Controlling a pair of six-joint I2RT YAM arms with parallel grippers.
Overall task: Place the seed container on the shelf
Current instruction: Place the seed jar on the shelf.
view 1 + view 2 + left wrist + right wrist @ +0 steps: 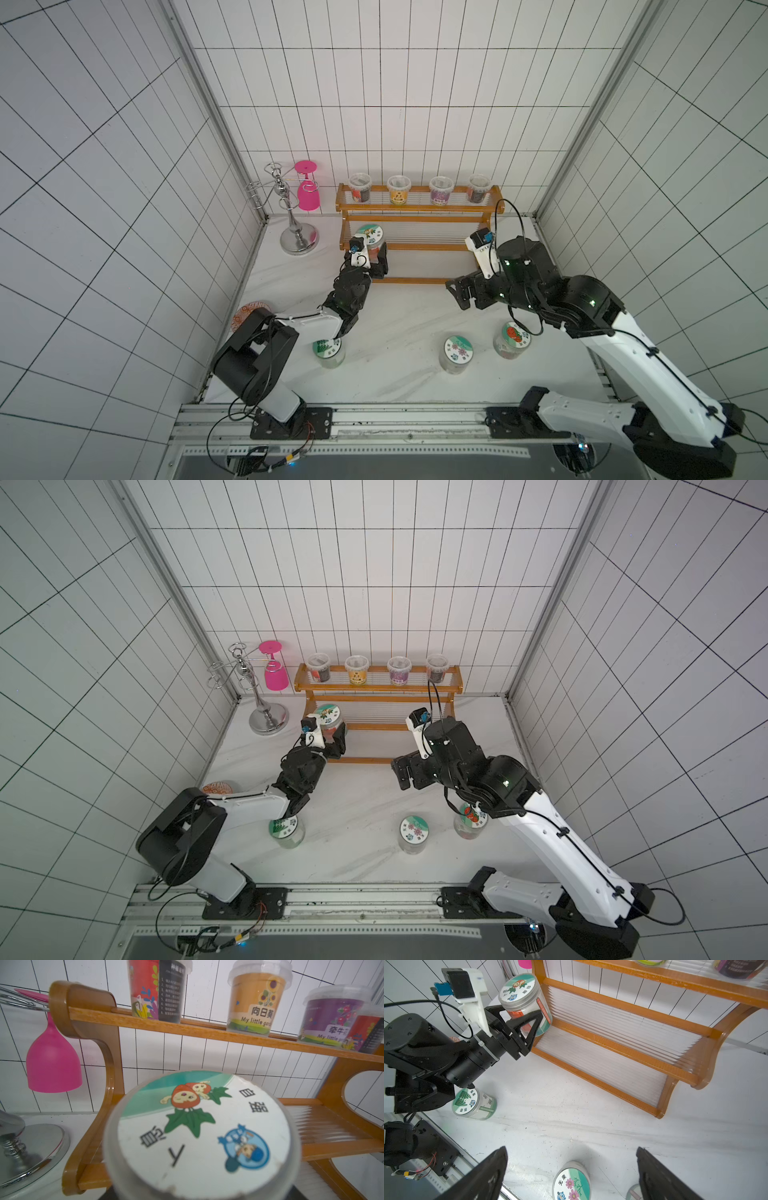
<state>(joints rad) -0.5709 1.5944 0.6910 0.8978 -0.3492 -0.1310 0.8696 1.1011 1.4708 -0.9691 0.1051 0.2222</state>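
The left pincer (519,1013) is clamped on the sides of the seed container (520,989), below its lid, I think to carry the jar nearly upright. The low rod tiers of the shelf (415,247) lie just under and ahead of this pincer, but I cannot tell if the jar touches them. The right pincer (571,1148) is wide apart and empty, well aside above the worktop (407,324), probably to leave room.

On the shelf (187,1024)'s top tier, I read "向日葵" and "My little ga…" on the orange cup (257,999), and "牵牛" on the purple cup (330,1016) beside it. At the shelf's left end, the lid of the seed container (199,1132) I hold says "自强". In front of the shelf, the flower-lidded jar (572,1184) says "无束".
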